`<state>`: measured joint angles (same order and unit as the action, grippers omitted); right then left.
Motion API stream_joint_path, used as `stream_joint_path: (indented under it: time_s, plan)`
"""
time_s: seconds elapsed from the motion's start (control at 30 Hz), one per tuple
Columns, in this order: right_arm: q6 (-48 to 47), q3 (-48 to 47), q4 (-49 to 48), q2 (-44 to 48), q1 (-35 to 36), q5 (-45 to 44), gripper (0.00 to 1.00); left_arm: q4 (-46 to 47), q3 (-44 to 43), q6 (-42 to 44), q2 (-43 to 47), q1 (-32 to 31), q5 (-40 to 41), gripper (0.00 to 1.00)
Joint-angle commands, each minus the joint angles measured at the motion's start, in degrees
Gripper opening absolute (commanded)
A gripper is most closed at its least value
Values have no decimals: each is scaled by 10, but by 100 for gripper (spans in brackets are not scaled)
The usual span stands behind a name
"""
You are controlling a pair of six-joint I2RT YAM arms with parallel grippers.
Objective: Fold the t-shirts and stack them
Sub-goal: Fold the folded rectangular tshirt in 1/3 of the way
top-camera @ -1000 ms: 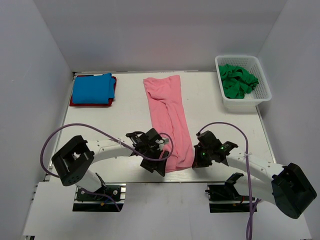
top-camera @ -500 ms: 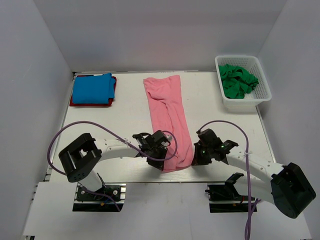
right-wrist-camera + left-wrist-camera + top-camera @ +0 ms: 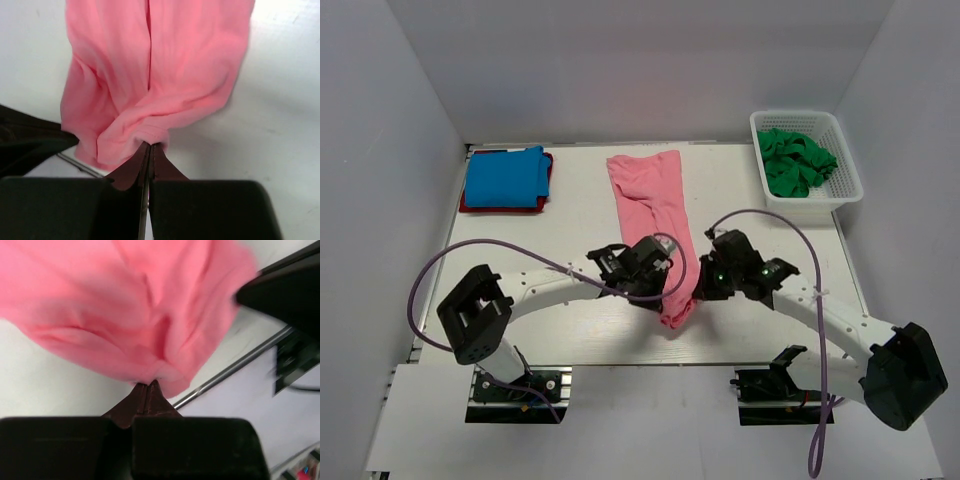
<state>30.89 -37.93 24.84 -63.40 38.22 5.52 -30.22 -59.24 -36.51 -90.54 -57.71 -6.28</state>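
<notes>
Top external view gives me the overall count: the salmon pink t-shirt (image 3: 655, 190) lies as a long strip down the middle of the worktop (image 3: 570, 230), running away from both pincers toward the far edge, with its near end bunched and lifted between them. The left pincer (image 3: 148, 385) is closed right down on a pinch of that pink hem. On its wrist view the two tips meet with the cloth gathered just ahead of them. The right pincer (image 3: 150, 146) is likewise clamped tight on the other near corner, the fabric fanning out beyond its tips. The two sit close together, the raised hem sagging between them. Well away to the far left of the left pincer, the bright blue t-shirt (image 3: 505, 177) sits folded on top of the red t-shirt (image 3: 549, 175), of which only an edge shows; I'd count those two as done and stacked. Far beyond and to the right of the right pincer, the dark green t-shirts (image 3: 795, 160) lie heaped unfolded in the white basket (image 3: 810, 210). So my reading is two done and the pink one partway — already narrowed lengthwise, the end-over-end fold only starting. After that it has to go onto the blue-and-red stack, and the green ones must come out of the basket one at a time.
</notes>
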Motion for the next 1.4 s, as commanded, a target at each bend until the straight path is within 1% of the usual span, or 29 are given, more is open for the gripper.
stream_joint_path:
  time_s: [0.0,0.03,0.13,0.17,0.3,0.43,0.57,0.67,0.7,0.8,0.93,1.07,1.37]
  plan:
    - [-32,-70,4,-23,-9,-77,0,-33,-59,-16,13,22,68,0]
    - [-43,-92,6,-47,-13,-87,0,-44,-80,-29,6,34,79,0]
    - [-44,-134,4,-82,-21,-98,0,-56,-86,-41,-2,59,91,0]
    - [-49,-162,6,-105,-29,-100,0,-49,-86,-56,-2,78,91,0]
    - [-59,-212,4,-135,-41,-143,0,-31,-81,-76,22,122,125,0]
    - [-74,-260,-17,-167,-57,-142,0,19,-81,-69,34,153,136,0]
    - [-88,-314,-18,-209,-71,-139,0,17,-120,-57,10,178,134,0]
    - [-101,-341,-14,-244,-82,-146,0,19,-127,-57,-6,199,140,0]
    - [-106,-363,-12,-261,-89,-146,0,19,-133,-57,-6,205,140,0]
    - [-122,-393,-15,-288,-97,-122,0,32,-148,-46,-17,233,128,0]
    - [-134,-429,-20,-322,-111,-109,0,45,-163,-39,-51,251,105,0]
    - [-147,-453,-30,-354,-119,-77,0,50,-190,-34,-87,273,89,0]
    - [-153,-522,-31,-455,-134,-38,0,60,-222,-17,-145,303,65,0]
